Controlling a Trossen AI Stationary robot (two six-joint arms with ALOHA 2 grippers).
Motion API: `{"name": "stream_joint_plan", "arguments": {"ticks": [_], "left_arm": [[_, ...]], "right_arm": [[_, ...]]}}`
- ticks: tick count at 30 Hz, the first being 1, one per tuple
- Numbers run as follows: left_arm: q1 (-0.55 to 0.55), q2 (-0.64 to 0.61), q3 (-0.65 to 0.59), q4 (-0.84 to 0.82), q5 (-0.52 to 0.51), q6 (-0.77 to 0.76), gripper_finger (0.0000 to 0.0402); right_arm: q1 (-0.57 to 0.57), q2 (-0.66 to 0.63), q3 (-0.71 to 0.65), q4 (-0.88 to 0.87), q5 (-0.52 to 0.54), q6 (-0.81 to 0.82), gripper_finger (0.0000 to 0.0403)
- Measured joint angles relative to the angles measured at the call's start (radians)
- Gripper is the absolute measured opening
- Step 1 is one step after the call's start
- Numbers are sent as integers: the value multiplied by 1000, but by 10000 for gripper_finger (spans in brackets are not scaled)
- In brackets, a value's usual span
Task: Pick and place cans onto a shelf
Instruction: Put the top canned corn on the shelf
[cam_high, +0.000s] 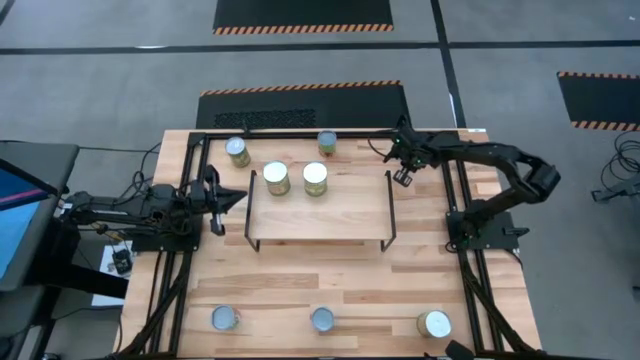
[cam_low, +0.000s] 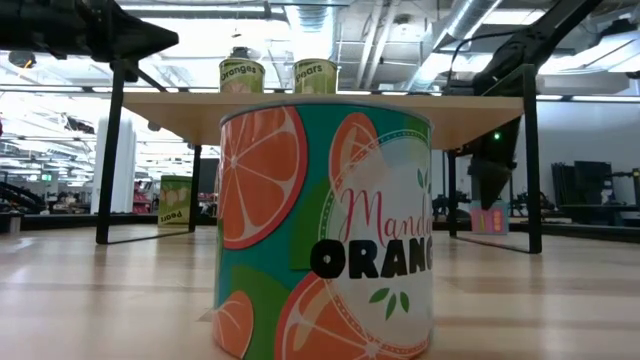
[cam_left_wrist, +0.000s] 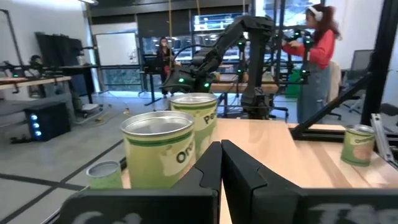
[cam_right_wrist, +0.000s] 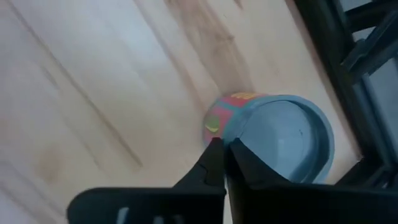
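The shelf (cam_high: 318, 208) stands mid-table with two green-labelled cans (cam_high: 276, 178) (cam_high: 315, 178) on its far half; they also show in the left wrist view (cam_left_wrist: 158, 146) (cam_left_wrist: 198, 115). My left gripper (cam_high: 237, 198) is shut and empty at the shelf's left end, well above its top and pointing at those cans. My right gripper (cam_high: 403, 177) is shut by the shelf's far right corner, pointing down over a red-labelled can (cam_right_wrist: 280, 134) that stands on the table. This can is hidden under the gripper in the high view. My right gripper's shut fingertips (cam_right_wrist: 214, 149) stand over the red can's rim and side from above. I cannot tell whether they touch it.
Two cans (cam_high: 237, 151) (cam_high: 327, 143) stand on the table beyond the shelf. Three cans (cam_high: 225, 318) (cam_high: 322, 319) (cam_high: 434, 323) stand along the near edge. The middle one (cam_low: 325, 230) fills the low view. Black frame rails (cam_high: 465, 250) run along both table sides. A person (cam_left_wrist: 314, 56) stands beyond the table.
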Motion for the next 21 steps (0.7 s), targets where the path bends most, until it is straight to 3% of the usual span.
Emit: {"name": "stream_joint_plan", "arguments": {"ticks": [5, 12, 21], "left_arm": [[0, 0, 0, 9, -75, 1, 0], [0, 0, 0, 48, -84, 22, 0], [0, 0, 1, 65, -78, 51, 0]], "right_arm": [[1, -36, 14, 29, -17, 0, 17], [1, -62, 25, -20, -20, -16, 6], [61, -130, 222, -231, 28, 0, 8]]}}
